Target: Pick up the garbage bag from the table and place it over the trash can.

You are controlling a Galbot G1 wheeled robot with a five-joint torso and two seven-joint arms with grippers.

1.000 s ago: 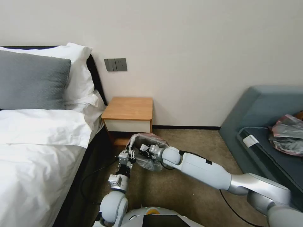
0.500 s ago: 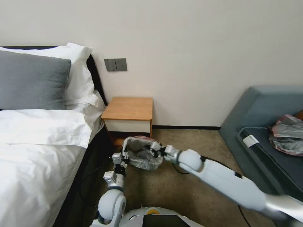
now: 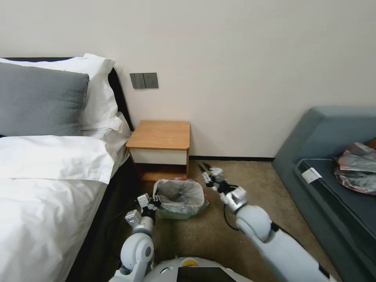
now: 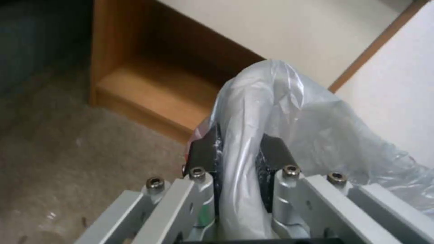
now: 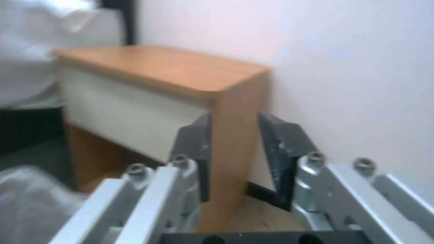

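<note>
Bedroom floor, brown carpet, wooden nightstand (image 3: 159, 136) against the wall beside the bed. Trash can (image 3: 176, 214) sits on the carpet in front of the nightstand's lower shelf, with the garbage bag (image 3: 179, 192) draped into it and its pinkish rim folded over the top edge. Left gripper (image 3: 150, 202) is at the can's near-left corner, fingers (image 4: 204, 151) clamped on a fold of bag film with the can's rolled rim between them. Right gripper (image 3: 207, 172) hangs just beyond the can's far-right corner, jaws parted around nothing, clear of the plastic.

Judged step: seating the bag's rim over the can. To do it well, the left pinch should stay low and hold the film taut over that corner, letting go only once the rim is hooked all round; the right should keep off the loose plastic so it does not drag the bag off.

Head view gives the whole layout, both arms and the bag lining the can. Left wrist view shows the pinch itself up close, film bulging up past the pads. Right wrist view shows empty pads (image 5: 195, 142) with the nightstand's front corner beyond them.
</note>
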